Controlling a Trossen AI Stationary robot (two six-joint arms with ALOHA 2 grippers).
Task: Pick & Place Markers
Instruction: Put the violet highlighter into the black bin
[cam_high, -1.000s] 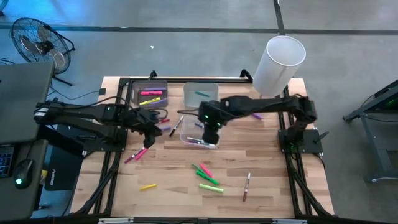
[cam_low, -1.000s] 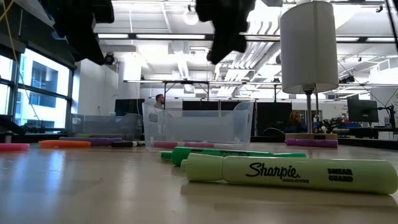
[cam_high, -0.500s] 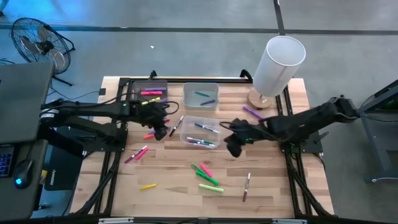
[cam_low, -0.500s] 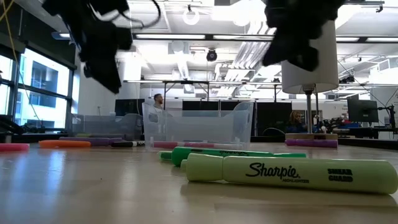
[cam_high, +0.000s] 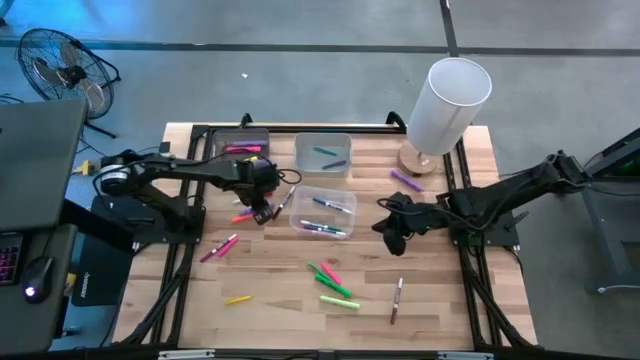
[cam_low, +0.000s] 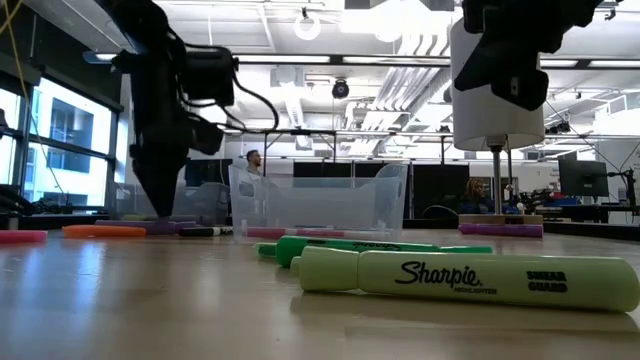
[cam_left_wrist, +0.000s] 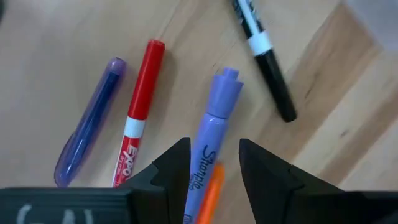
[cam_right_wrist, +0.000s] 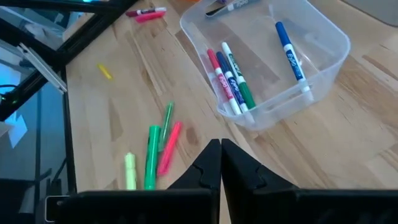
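Note:
My left gripper (cam_left_wrist: 214, 144) is open and points down, just left of the middle clear bin (cam_high: 322, 213). Its fingers stand on either side of a purple highlighter (cam_left_wrist: 217, 112) that lies flat on the wood, touching nothing that I can see. Beside the highlighter lie a red marker (cam_left_wrist: 142, 93), a blue pen (cam_left_wrist: 90, 134), a black marker (cam_left_wrist: 267, 62) and an orange one (cam_left_wrist: 211, 190). My right gripper (cam_high: 390, 238) hangs shut and holds nothing, right of that bin, which holds several markers (cam_right_wrist: 230, 78).
A grey bin (cam_high: 243, 150) and a second clear bin (cam_high: 322, 153) stand at the far side. Green, pink and yellow markers (cam_high: 333, 283) lie loose near the front, with a red-and-white one (cam_high: 397, 298) to their right. A tall white cylinder (cam_high: 447, 100) stands far right.
My left gripper has come down close to the table and moved right toward the markers beside the middle bin. My right gripper has drawn back from over the middle bin toward the table's right edge.

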